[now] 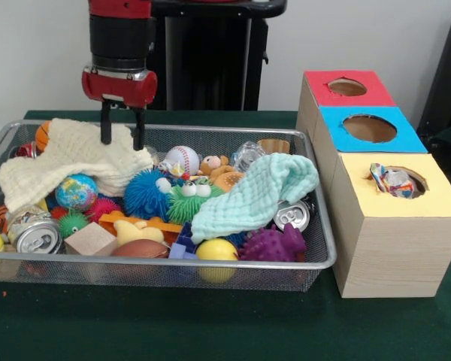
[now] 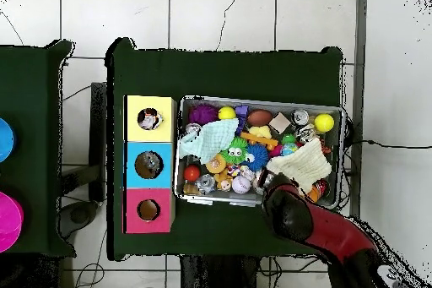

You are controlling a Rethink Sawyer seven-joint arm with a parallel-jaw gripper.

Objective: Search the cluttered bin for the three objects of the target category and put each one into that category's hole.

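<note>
Dark green cloth (image 1: 210, 323) is being seen under the wire-mesh bin (image 1: 158, 272). Right of the bin, a crinkled printed wad (image 1: 391, 180) is being held in the yellow-topped wooden box's hole (image 1: 415, 174). Behind, the gripper (image 1: 122, 138) is being poised open and empty over a nubbly cream cloth (image 1: 68, 162).

The cluttered bin (image 1: 319, 226) below my tool (image 1: 121, 134) is silver wire mesh with a thick, smooth, shiny metal rim. The worktop (image 1: 210, 323) under the bin is covered in matt dark green cloth. Inside the bin, the cream cloth (image 1: 68, 162) and the mint cloth (image 1: 255, 192) are soft, waffle-textured fabric. The blue ball (image 1: 144, 194) and the purple ball (image 1: 274, 244) are spiky rubber. The two cans (image 1: 36, 235) have glossy metal tops. Beside the bin, the box (image 1: 387, 252) has a pale, matt wood-grain finish; its hole (image 1: 397, 180) has a flat yellow surround and holds a crinkled, printed wad (image 1: 391, 180).
</note>
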